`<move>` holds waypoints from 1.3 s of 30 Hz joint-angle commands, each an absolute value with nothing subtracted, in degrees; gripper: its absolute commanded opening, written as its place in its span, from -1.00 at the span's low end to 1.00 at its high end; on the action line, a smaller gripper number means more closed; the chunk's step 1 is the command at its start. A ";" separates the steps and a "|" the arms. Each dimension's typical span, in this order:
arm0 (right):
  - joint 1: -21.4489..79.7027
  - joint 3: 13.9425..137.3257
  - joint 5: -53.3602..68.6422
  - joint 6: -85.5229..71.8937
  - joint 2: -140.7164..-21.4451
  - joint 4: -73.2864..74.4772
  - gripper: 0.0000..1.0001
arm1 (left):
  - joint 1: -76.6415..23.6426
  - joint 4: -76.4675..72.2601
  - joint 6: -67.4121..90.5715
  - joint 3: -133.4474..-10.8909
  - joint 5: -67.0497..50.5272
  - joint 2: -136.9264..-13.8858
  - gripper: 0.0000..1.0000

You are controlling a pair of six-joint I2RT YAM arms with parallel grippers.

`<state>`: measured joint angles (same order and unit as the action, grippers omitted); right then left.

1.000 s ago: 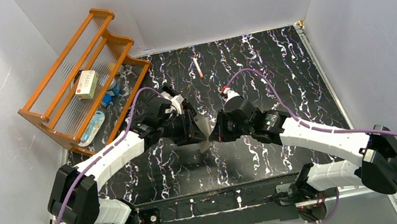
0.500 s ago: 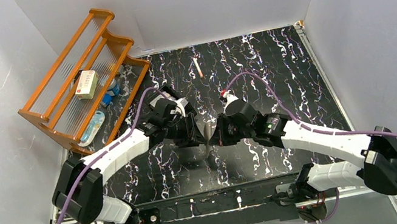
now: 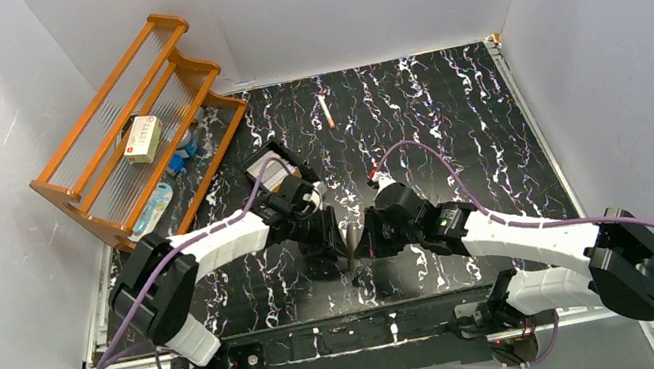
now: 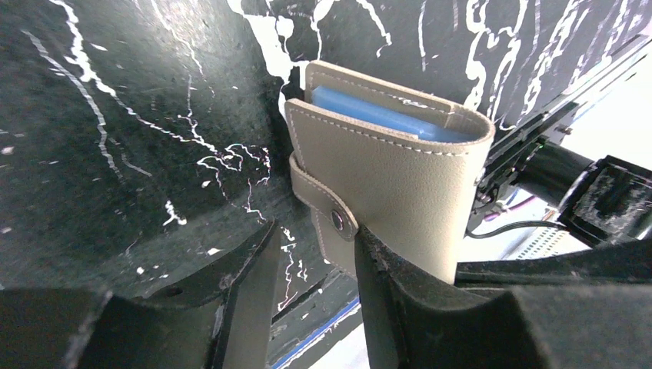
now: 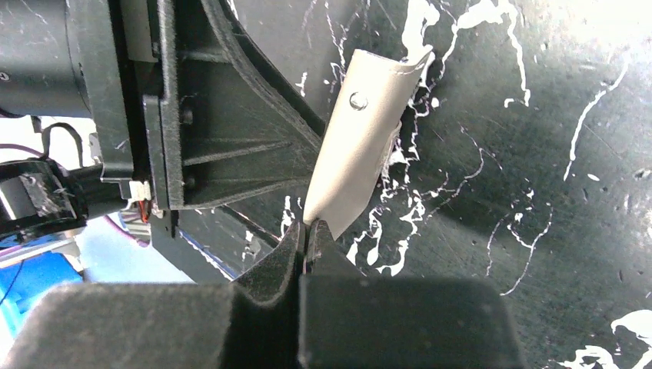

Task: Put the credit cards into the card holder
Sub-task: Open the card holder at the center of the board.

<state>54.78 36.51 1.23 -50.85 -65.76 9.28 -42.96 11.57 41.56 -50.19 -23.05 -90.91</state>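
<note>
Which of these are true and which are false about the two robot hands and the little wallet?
1. The right hand pinches an edge of the grey-beige leather folding wallet. True.
2. The left hand is squeezed shut. False: it is open, with a bare gap in the middle.
3. Something blue shows inside the wallet. True.
4. The cream box with red print lies on the black marbled table. False: it sits on the orange wooden rack.
</note>
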 commanded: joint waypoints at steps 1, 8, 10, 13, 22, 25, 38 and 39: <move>55.52 36.13 2.13 -51.74 -63.13 4.09 -1.00 | -45.52 11.50 42.54 -50.75 -20.40 -93.46 -0.26; 55.54 33.84 4.13 -51.22 -62.89 3.87 -1.00 | -46.82 12.35 42.93 -52.42 -17.96 -97.30 -0.35; 55.52 33.21 4.34 -50.67 -62.40 4.97 -1.00 | -47.01 12.48 43.10 -52.61 -17.23 -97.71 -0.41; 55.51 31.47 3.98 -50.67 -61.06 5.25 -1.00 | -47.27 12.46 42.99 -52.94 -17.05 -98.51 -0.57; 55.55 28.92 -1.66 -51.78 -58.46 11.24 -1.00 | -47.37 17.29 43.23 -54.05 -14.64 -98.44 -1.00; 55.52 27.93 -5.20 -52.54 -57.47 14.53 -1.00 | -47.36 19.22 42.69 -53.91 -13.41 -97.06 -1.00; 55.62 42.86 -20.44 -53.84 -60.36 37.92 -0.14 | -47.33 12.16 45.20 -50.06 -20.82 -83.27 -1.00; 55.59 44.10 -21.31 -53.81 -60.31 39.50 -0.09 | -47.32 9.93 46.17 -49.20 -22.19 -81.98 -1.00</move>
